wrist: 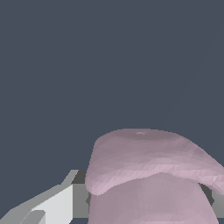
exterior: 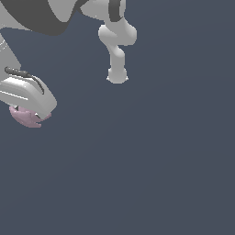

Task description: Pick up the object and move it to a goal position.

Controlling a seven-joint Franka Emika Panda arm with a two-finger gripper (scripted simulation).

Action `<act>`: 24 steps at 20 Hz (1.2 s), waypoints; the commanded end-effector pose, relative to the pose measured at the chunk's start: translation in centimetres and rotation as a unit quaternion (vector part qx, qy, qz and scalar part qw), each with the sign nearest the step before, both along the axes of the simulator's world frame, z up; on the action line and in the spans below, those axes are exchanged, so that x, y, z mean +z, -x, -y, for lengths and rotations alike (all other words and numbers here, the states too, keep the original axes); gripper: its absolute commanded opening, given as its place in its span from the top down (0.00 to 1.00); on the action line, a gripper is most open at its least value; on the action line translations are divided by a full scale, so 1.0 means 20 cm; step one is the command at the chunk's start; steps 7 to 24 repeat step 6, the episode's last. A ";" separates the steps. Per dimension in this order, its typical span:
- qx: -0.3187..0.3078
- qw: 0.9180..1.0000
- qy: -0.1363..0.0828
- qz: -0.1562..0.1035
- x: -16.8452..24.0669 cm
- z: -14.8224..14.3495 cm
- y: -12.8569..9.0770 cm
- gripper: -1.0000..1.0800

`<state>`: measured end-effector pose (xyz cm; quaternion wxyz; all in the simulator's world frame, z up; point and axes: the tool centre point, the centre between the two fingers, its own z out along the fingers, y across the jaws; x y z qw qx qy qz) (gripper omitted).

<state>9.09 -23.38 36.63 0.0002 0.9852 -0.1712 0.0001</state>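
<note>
Pink and lumpy, the object (exterior: 28,118) (wrist: 148,175) sits grasped between the white gripper's (exterior: 32,112) jaws at the exterior view's left.

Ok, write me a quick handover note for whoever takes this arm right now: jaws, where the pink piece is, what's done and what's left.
Gripper: jaws shut on the pink lumpy object, at the exterior view's left edge.
Object: it sits between the jaws, at the lower right of the wrist view; whether it is off the floor cannot be told.
Done: the grasp.
Left: carry it to the goal position, which has no marker in either view.
</note>
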 end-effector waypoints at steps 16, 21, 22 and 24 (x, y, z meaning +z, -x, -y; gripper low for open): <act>0.000 1.000 0.000 0.000 0.02 0.01 -0.01 1.00; 0.000 1.000 0.000 0.000 0.02 0.01 -0.01 1.00; 0.000 1.000 0.000 0.000 0.02 0.01 -0.01 1.00; 0.000 1.000 0.000 0.000 0.02 0.01 -0.01 1.00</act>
